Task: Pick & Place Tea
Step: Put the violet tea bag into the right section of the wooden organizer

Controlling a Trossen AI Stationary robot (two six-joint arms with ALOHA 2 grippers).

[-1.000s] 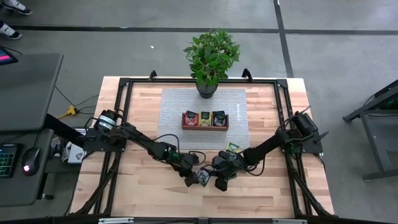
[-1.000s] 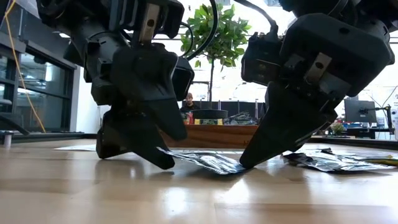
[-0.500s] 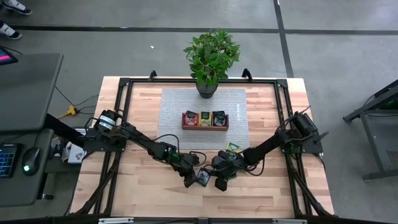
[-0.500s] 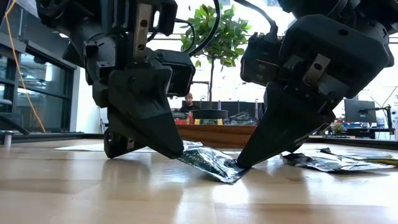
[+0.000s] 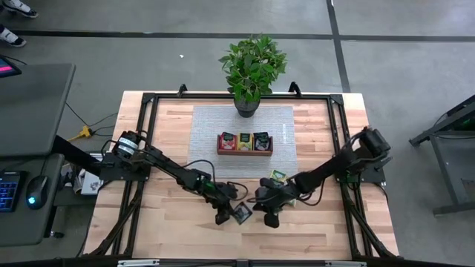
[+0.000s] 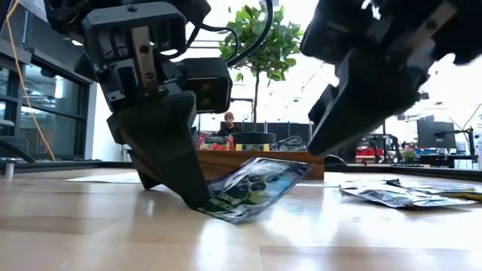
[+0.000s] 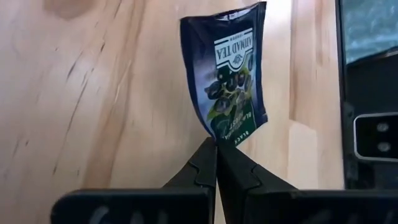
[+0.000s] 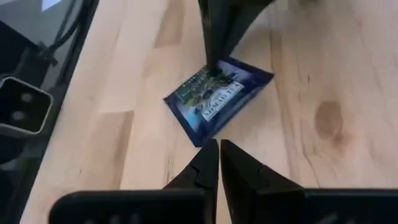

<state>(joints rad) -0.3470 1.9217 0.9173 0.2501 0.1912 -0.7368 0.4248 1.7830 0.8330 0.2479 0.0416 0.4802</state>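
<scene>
A dark blue tea sachet (image 7: 227, 74) with a white-and-green printed label sits near the middle of the table's near half (image 5: 241, 213). My left gripper (image 7: 217, 142) is shut on one end of it. Just right of the sachet, my right gripper (image 8: 219, 144) hangs above the table with its fingers shut on nothing; the low view shows it raised clear (image 6: 339, 128). Another sachet (image 5: 277, 176), yellow-green, lies flat on the wood farther back. My left gripper pinches the sachet's short end by the small print (image 7: 225, 135) between its two fingertips. The fingers slant down from the table's left. The sachet tilts up from the fingers, its free end (image 6: 290, 167) raised toward the right gripper. Whether its lower edge (image 6: 230, 217) touches the wood, I cannot tell.
A brown wooden tray (image 5: 245, 152) holding sachets stands on a grey mat (image 5: 208, 126) at the table's middle. A potted plant (image 5: 251, 67) is behind it. More sachets (image 6: 399, 196) lie flat to the right. A black frame (image 5: 145, 119) runs round the table.
My left gripper has shut on the sachet's end and rolled at the wrist, tipping the sachet from nearly flat to slanted, its free end lifted. My right gripper, which had its tips at the sachet's other end, has risen off it.
</scene>
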